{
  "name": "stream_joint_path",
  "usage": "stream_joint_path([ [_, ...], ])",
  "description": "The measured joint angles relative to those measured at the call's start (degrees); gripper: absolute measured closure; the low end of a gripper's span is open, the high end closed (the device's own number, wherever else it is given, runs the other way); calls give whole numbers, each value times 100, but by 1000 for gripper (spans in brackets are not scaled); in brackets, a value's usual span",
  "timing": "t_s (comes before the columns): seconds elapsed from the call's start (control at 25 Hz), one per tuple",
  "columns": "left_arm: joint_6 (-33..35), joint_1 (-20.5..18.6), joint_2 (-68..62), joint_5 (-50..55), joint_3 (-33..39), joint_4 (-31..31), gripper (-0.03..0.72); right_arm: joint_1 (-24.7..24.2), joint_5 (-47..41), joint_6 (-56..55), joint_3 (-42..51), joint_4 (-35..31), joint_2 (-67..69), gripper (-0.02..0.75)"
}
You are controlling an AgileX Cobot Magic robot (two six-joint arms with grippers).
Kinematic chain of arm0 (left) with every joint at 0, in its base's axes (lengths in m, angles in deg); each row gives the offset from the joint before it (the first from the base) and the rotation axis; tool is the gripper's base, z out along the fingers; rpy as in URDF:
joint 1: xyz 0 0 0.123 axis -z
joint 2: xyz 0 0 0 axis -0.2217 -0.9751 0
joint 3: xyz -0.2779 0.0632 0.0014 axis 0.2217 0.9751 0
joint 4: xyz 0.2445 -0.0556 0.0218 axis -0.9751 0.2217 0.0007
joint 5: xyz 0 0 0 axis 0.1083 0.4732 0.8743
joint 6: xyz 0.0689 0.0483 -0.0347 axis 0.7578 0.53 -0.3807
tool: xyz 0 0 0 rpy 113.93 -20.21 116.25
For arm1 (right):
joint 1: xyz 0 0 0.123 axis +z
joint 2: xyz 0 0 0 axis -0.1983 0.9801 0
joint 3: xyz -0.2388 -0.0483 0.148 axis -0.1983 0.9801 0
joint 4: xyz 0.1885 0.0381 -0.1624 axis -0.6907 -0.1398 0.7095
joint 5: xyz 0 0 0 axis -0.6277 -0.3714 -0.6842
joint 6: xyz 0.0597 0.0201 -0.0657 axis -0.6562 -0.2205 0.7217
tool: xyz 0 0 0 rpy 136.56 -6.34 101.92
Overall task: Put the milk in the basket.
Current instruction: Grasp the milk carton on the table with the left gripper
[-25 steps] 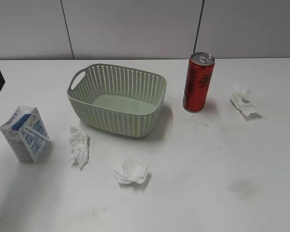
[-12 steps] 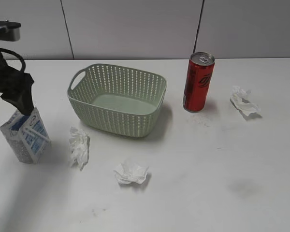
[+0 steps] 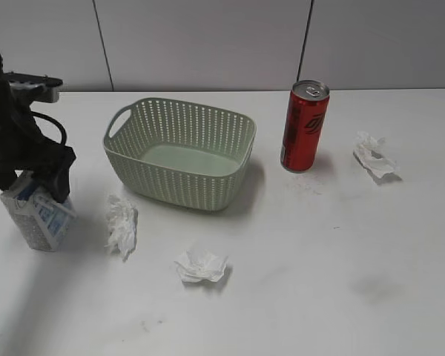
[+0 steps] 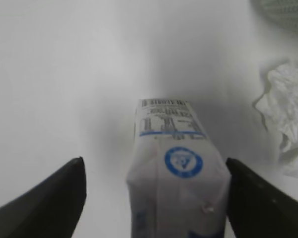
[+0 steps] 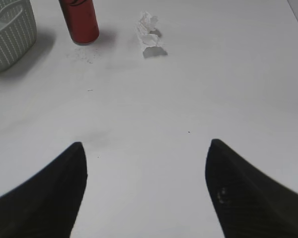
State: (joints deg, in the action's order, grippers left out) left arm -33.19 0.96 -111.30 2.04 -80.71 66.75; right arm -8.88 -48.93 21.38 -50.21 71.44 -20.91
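Observation:
The milk is a small white carton with blue panels, standing at the table's left edge. It also shows in the left wrist view, between the jaws. My left gripper is open and sits over the carton's top, one finger on each side; the right finger looks close to the carton, the left finger is apart. The basket is pale green and empty, to the right of the carton. My right gripper is open and empty above bare table; it is out of the exterior view.
A red can stands right of the basket. Crumpled tissues lie beside the carton, in front of the basket and at the far right. The basket's corner and can show in the right wrist view.
My left arm has come in from the left edge and lowered onto the milk carton, its jaws now straddling the carton's top. Nothing else has moved.

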Motion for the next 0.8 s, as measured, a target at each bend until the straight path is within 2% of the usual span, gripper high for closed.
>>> stream_joint_path([
  [0.2, 0, 0, -365, -97, 0, 0, 38, 0, 0, 0, 0, 0, 0, 150],
  [0.44, 0, 0, -605, -61, 0, 0, 111, 0, 0, 0, 0, 0, 0, 150],
  [0.6, 0, 0, -615, -31, -6, 38, 196, 0, 0, 0, 0, 0, 0, 150],
  [0.8, 0, 11, -615, 109, -6, 102, 343, 0, 0, 0, 0, 0, 0, 150],
])
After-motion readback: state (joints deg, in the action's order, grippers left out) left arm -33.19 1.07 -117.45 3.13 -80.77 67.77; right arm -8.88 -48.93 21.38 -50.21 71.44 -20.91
